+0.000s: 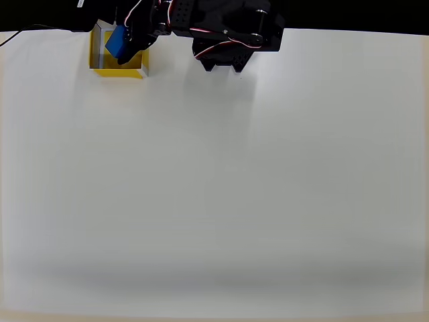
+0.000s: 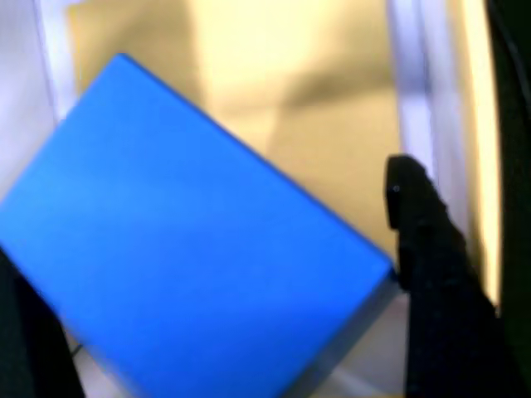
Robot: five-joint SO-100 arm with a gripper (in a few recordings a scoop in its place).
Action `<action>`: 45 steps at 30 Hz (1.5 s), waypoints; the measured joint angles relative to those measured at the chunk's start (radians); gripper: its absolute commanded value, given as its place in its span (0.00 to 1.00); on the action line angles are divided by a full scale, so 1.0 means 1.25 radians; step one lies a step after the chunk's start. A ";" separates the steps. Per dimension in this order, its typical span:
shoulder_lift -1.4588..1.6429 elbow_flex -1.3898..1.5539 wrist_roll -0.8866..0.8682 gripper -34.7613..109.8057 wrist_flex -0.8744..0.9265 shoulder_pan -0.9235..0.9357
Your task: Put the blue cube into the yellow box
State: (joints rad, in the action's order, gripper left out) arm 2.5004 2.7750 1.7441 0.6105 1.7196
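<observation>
While hovering at the eleven o'clock corner of the white bench [image 1: 214, 188] in the overhead view, the black hand [image 1: 127, 45] is letting go of the blue cube [image 1: 115, 41] directly above the yellow box [image 1: 137, 71]. Seen from the wrist view, the cube [image 2: 182, 240] is sitting tilted between the fingers [image 2: 431, 249], over the yellow floor. Because of that tilt, releasing now is risking an edge catching the thin white-edged wall and the cube tipping outside.
</observation>
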 measured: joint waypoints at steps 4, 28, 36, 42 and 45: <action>0.000 0.000 0.028 0.59 -0.005 0.004; 0.163 -0.232 0.087 0.37 0.434 -0.055; 0.274 -0.255 0.072 0.24 0.459 -0.277; 0.361 -0.205 0.080 0.24 0.376 -0.524; 0.420 -0.094 0.083 0.24 0.255 -0.641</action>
State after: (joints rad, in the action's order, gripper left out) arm 3.0250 2.6569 1.8484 0.9296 0.9189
